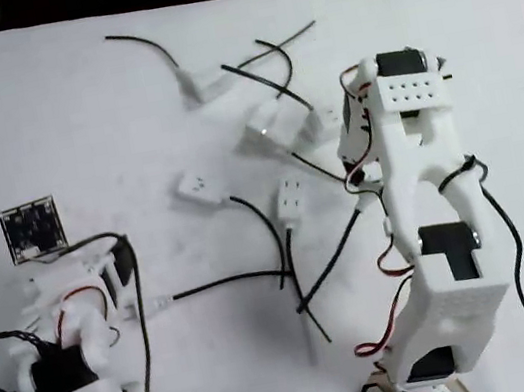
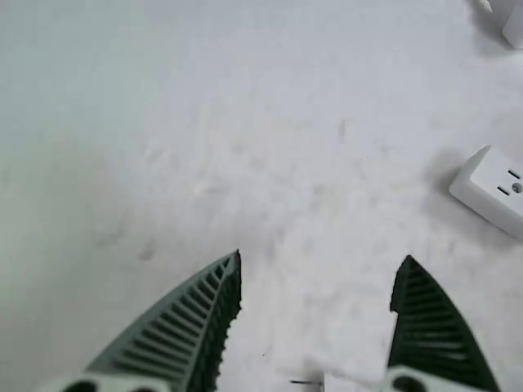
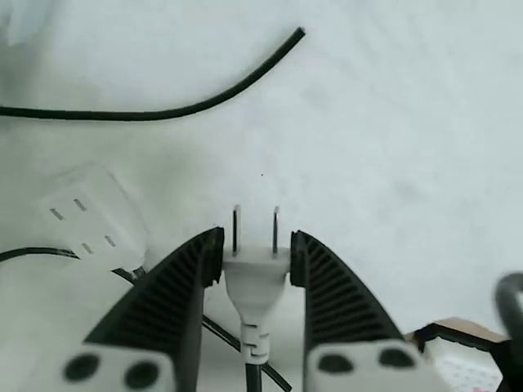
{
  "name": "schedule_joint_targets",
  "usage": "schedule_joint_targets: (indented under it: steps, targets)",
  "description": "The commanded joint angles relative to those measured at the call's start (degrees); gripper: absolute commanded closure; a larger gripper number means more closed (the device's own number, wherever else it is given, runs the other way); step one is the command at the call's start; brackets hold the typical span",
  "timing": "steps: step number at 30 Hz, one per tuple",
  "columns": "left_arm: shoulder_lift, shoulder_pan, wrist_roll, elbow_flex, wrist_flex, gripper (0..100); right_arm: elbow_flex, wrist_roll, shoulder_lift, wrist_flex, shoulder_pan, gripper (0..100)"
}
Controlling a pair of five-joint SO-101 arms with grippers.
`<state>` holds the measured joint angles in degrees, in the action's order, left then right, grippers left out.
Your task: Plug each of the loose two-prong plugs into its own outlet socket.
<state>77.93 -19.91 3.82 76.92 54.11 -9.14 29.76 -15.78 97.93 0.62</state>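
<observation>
1. My right gripper (image 3: pixel 256 237) is closed on a white two-prong plug (image 3: pixel 255 269). The ribbed fingers (image 3: pixel 184 278) press its body from both sides, and its two prongs (image 3: pixel 236 229) stick out past my fingertips above the white table (image 3: pixel 409 122).
2. The held plug's black cord (image 3: pixel 252 377) runs back between those fingers toward my wrist.
3. A white socket block (image 3: pixel 86 216) lies flat on the table near the prongs and off to one side, slots facing up. The prongs are apart from it and not inserted.
4. Beyond the prongs, a loose black cable (image 3: pixel 163 110) curves across the table and ends in a free tip.
5. My left gripper (image 2: pixel 321 258) is spread wide, its green ribbed fingers (image 2: pixel 204 314) well apart above bare table. A small white piece shows low between them; I cannot tell what it is.
6. A second socket (image 2: pixel 490 188) rests on the table to one side of that gripper, well apart from it.
7. From the high view, my left arm (image 1: pixel 73 331) sits at the near left and my right arm (image 1: pixel 423 188) at the right. Another plug (image 1: pixel 156 303) lies just beside the left arm, with its cord running toward the tangle of leads at mid-table.
</observation>
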Motion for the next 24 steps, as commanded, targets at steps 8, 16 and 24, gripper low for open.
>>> schedule_joint_targets:
  steps: [8,16,24]
  targets:
    - [0.6,-0.4,0.0,-0.3,-1.3,71,5.6,-11.0,19.3,0.6,-0.6,78.6]
    - [0.6,-0.4,0.0,-0.3,-1.3,71,13.5,-30.2,26.9,0.5,-0.8,78.6]
    - [0.6,-0.4,0.0,-0.2,-1.3,71,23.6,-47.0,26.9,-4.8,3.4,78.7]
